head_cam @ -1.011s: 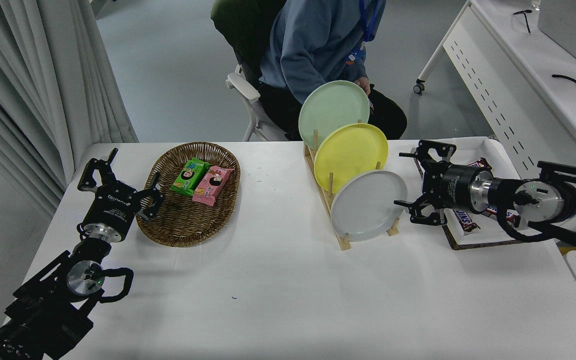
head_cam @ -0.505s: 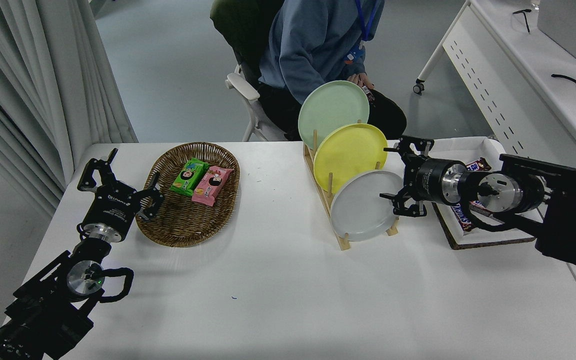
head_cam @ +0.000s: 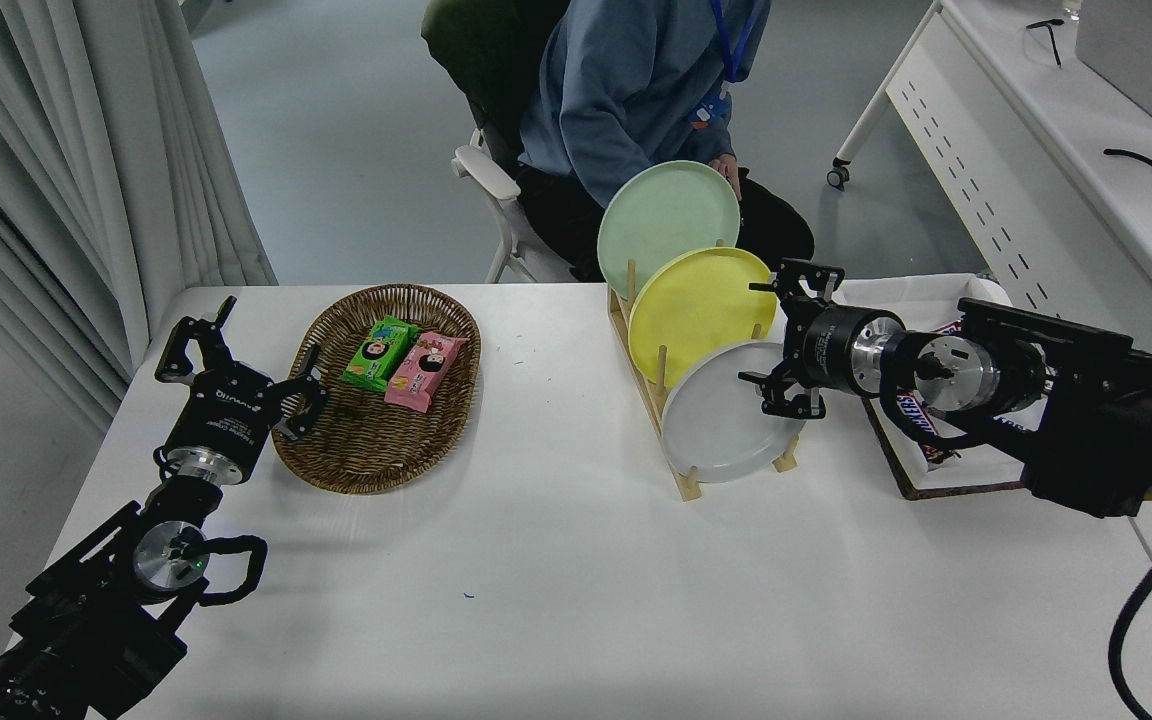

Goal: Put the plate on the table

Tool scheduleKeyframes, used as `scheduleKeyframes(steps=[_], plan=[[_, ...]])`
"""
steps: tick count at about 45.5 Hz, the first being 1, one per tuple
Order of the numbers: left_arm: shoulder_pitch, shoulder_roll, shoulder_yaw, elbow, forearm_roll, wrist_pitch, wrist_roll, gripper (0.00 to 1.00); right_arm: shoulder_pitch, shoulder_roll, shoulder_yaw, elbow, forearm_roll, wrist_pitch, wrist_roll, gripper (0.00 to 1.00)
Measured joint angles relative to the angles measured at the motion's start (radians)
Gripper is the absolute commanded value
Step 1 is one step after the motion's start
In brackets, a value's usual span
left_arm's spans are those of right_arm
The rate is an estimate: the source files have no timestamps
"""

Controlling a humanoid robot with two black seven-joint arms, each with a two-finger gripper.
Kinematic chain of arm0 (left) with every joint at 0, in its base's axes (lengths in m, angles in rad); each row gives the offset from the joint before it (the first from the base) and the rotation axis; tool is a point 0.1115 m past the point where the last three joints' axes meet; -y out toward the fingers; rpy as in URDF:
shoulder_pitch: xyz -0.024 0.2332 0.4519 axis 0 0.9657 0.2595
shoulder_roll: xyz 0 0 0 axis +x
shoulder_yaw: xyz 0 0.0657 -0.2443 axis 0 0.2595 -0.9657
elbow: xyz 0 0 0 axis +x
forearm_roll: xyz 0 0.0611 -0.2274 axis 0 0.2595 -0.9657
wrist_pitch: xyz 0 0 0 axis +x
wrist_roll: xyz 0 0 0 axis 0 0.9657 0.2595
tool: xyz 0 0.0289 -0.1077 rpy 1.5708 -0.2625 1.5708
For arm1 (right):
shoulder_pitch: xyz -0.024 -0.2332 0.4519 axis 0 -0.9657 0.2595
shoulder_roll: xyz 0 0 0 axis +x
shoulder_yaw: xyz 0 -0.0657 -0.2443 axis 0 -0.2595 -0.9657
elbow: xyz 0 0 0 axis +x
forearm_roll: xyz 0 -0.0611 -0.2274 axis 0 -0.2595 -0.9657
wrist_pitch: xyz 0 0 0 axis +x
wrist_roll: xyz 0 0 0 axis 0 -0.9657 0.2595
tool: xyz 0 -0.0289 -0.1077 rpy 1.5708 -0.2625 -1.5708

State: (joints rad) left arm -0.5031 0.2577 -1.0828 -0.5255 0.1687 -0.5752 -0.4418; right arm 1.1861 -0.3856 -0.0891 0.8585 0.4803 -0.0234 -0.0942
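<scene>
The light grey plate (head_cam: 721, 420) stands on edge in the front slot of a wooden rack (head_cam: 681, 478) on the white table (head_cam: 556, 580). Behind it stand a yellow plate (head_cam: 696, 305) and a pale green plate (head_cam: 664, 215). My right gripper (head_cam: 771, 335) reaches in from the right and is open, its fingers spread over the grey plate's upper right rim, one above and one below. I cannot tell whether they touch the rim. My left gripper (head_cam: 241, 350) is parked at the lower left, open, beside the basket.
A wicker basket (head_cam: 331, 455) with a green and a pink snack pack sits left of centre. A tray (head_cam: 946, 485) with chocolate bars lies under my right arm. A person sits behind the rack at the far side. A white desk (head_cam: 1026, 150) stands at the upper right.
My right arm has moved left and slightly away from me, from beside the rack to the grey plate's upper right rim. The plate and the left arm have not moved.
</scene>
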Motion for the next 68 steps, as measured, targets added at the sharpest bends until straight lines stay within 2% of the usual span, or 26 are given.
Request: scheduleKeyframes(steps=[11, 19, 23, 26, 28, 53, 61, 68], plan=[[0.0, 0.0, 0.0, 0.0, 0.0, 0.0, 0.0, 1.0, 0.001, 0.005, 0.016, -0.007, -0.001, -0.003, -0.03, 0.66], [0.0, 0.0, 0.0, 0.0, 0.0, 0.0, 0.0, 1.0, 0.001, 0.005, 0.036, -0.009, -0.001, -0.011, -0.089, 0.65], [0.0, 0.0, 0.0, 0.0, 0.0, 0.0, 0.0, 1.0, 0.002, 0.003, 0.046, -0.009, -0.001, -0.016, -0.122, 0.57], [0.0, 0.0, 0.0, 0.0, 0.0, 0.0, 0.0, 1.0, 0.002, 0.002, 0.052, -0.009, -0.001, -0.021, -0.145, 0.46], [0.0, 0.0, 0.0, 0.0, 0.0, 0.0, 0.0, 1.0, 0.003, 0.002, 0.055, -0.008, 0.0, -0.024, -0.16, 0.44], [0.0, 0.0, 0.0, 0.0, 0.0, 0.0, 0.0, 1.0, 0.006, -0.013, 0.128, 0.002, -0.014, -0.034, -0.276, 0.44], [0.0, 0.0, 0.0, 0.0, 0.0, 0.0, 0.0, 1.0, 0.008, -0.02, 0.135, 0.004, -0.017, -0.036, -0.291, 0.37], [0.0, 0.0, 0.0, 0.0, 0.0, 0.0, 0.0, 1.0, 0.009, -0.023, 0.143, 0.005, -0.019, -0.039, -0.298, 0.37]])
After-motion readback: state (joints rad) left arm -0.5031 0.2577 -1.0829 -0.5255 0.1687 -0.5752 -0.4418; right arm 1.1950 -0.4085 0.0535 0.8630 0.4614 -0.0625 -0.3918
